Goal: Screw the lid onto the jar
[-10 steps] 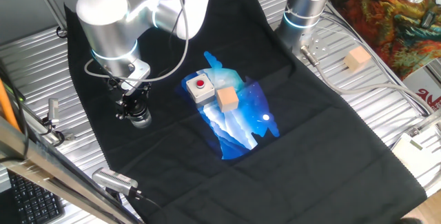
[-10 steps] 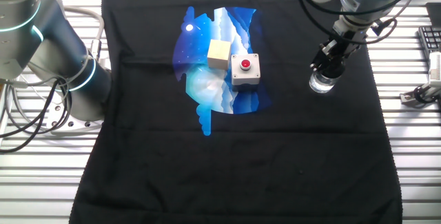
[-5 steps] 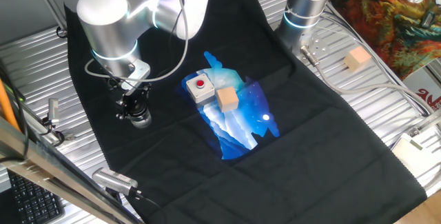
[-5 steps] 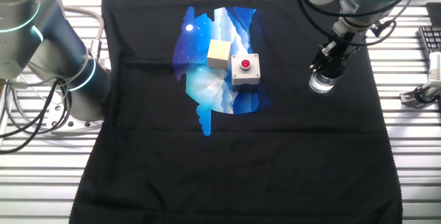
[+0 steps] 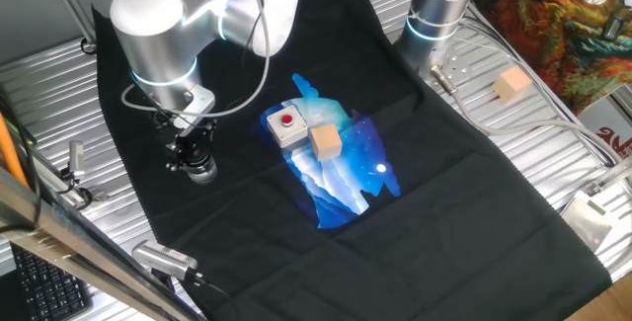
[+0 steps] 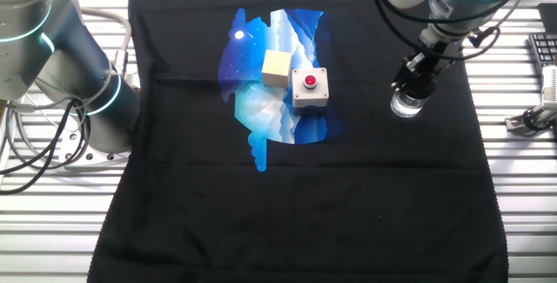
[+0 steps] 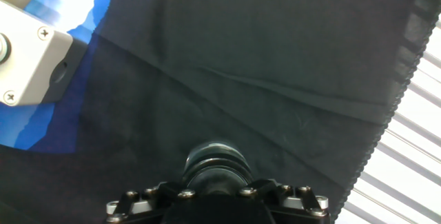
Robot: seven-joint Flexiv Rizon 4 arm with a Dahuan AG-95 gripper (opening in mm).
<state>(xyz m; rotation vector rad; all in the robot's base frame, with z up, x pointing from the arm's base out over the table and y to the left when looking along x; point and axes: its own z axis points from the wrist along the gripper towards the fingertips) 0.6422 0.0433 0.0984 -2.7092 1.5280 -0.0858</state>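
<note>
the small clear glass jar (image 6: 406, 104) hangs above the black cloth (image 6: 348, 196), well apart from the grey box with a red button (image 6: 309, 88), with no lid to be seen on it. the two-finger gripper (image 6: 414, 77) sits directly over it, fingers holding the jar. the gripper is still, with nothing being placed or turned, though whether anything is threaded on the jar, and how tight, cannot be told.
</note>
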